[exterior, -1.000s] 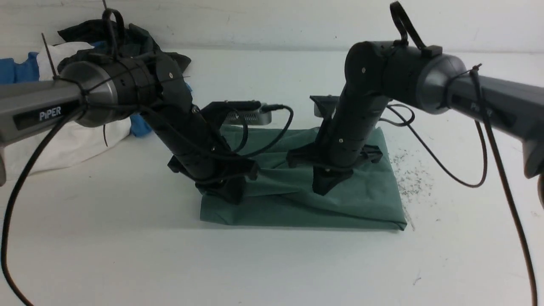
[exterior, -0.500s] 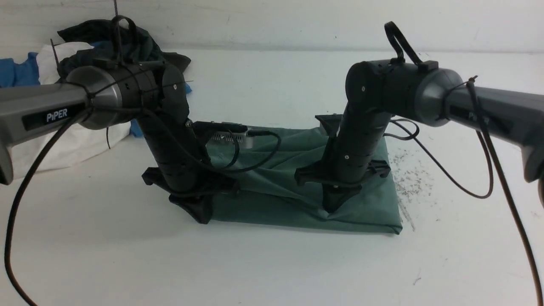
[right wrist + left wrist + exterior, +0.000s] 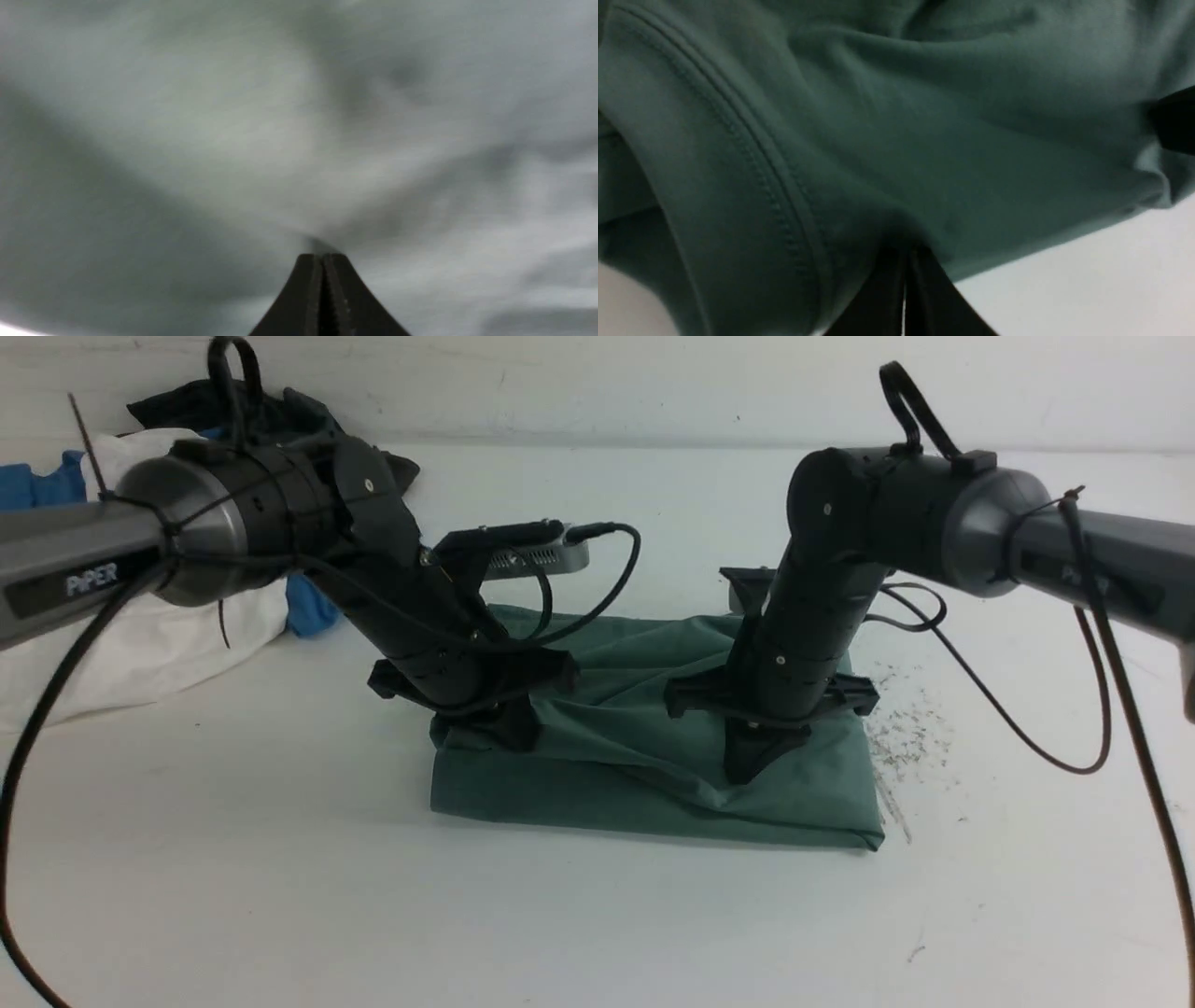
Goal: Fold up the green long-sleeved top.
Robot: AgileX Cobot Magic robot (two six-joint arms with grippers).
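Change over the last second: the left gripper (image 3: pixel 504 733) swung out to the lower left of the front view, past the left edge of the green long-sleeved top (image 3: pixel 653 784), then came back up and rightward onto the cloth. The right gripper (image 3: pixel 752 770) dipped slightly and stayed on the right half. The top's left edge ended up a touch further left, with a small ridge of cloth bunched at the left gripper's tips.

Judgement: this was a smoothing or squaring pass, not a new fold. The top already lay as a compact rectangle at the centre of the table (image 3: pixel 280 896), so the folding looked nearly complete.

Left gripper: jaws pressed together. The left wrist view showed only a hairline gap between them, with the tips (image 3: pixel 903 254) nosed into the cloth beside a stitched seam (image 3: pixel 752 154). Could not tell whether any cloth was caught between them; it looked like pressing, not holding.

Right gripper: jaws also pressed together, tips (image 3: pixel 322 256) against grey-green cloth in a badly blurred right wrist view. In the front view a crease ran from under its tip.

Elsewhere: a white garment (image 3: pixel 140 644), a blue garment (image 3: pixel 313 607) and a dark garment (image 3: pixel 280 411) were heaped at upper left, well apart from the top. Dark specks (image 3: pixel 906 728) lay on the table just right of it.
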